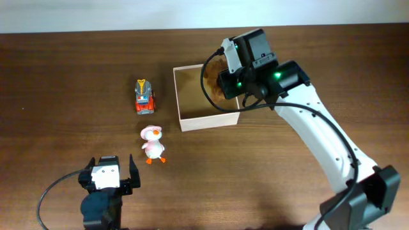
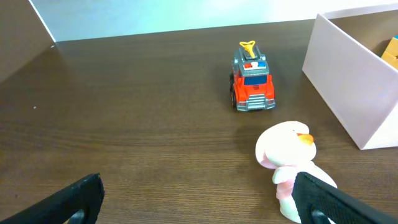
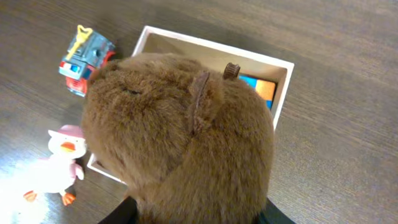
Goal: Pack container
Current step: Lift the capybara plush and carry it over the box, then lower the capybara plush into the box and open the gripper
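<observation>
Sitting upper-centre on the dark wood-grain table (image 1: 64,96), the container (image 1: 208,120) is a square, shallow box w/ thin white walls and a tan inside; its left wall faces the toy truck. The R gripper (image 1: 233,80) hangs over the box's right half, pinching a round, furry brown plush (image 3: 180,137); its fingers are mostly hidden by fur. An orange-and-blue block (image 3: 261,90) lies in a far corner inside. The L gripper (image 1: 108,165) is spread wide near the front edge. A smooth white duck (image 1: 152,142) is just ahead of it. The red toy truck (image 1: 144,96) stands beyond, apart from the box.
</observation>
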`<state>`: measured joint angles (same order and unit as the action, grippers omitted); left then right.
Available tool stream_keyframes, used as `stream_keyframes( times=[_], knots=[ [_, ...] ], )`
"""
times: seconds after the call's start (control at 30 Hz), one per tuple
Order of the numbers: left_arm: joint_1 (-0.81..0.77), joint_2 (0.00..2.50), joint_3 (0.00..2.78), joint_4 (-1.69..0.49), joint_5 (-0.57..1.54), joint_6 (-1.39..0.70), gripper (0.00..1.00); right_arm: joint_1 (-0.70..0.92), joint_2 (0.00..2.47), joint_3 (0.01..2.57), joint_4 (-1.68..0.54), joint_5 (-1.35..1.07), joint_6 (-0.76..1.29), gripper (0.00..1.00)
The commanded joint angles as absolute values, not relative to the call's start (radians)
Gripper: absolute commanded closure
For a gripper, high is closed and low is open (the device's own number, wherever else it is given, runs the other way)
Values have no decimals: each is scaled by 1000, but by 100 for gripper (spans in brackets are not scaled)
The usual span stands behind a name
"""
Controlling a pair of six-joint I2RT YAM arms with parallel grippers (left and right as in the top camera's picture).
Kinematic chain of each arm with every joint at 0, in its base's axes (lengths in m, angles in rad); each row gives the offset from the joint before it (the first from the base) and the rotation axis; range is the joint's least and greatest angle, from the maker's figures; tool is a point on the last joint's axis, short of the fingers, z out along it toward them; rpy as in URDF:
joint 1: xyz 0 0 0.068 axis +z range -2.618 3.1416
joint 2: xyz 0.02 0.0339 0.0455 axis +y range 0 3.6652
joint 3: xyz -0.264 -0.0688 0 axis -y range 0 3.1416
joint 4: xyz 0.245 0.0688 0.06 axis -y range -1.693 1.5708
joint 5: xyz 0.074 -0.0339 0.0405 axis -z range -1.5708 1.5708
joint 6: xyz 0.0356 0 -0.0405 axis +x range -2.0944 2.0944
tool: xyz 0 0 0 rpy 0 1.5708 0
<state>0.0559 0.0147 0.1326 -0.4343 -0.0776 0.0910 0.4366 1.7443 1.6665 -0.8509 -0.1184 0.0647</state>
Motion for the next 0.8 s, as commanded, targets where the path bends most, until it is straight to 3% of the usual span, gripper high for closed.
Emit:
stream_keyframes(
  times=[0.0, 0.3, 0.63, 0.77],
  knots=[
    [61, 11, 127, -432, -67, 110, 1, 437, 1812, 1685, -852, -120, 55, 62],
    [61, 11, 127, -432, -67, 110, 1, 439, 1975, 1685, -839, -128, 56, 62],
    [61, 11, 127, -432, -67, 110, 1, 439, 1987, 1686, -872, -128, 56, 62],
    [61, 11, 127, -432, -67, 110, 1, 439, 1987, 1686, -894, -128, 56, 57]
  ],
)
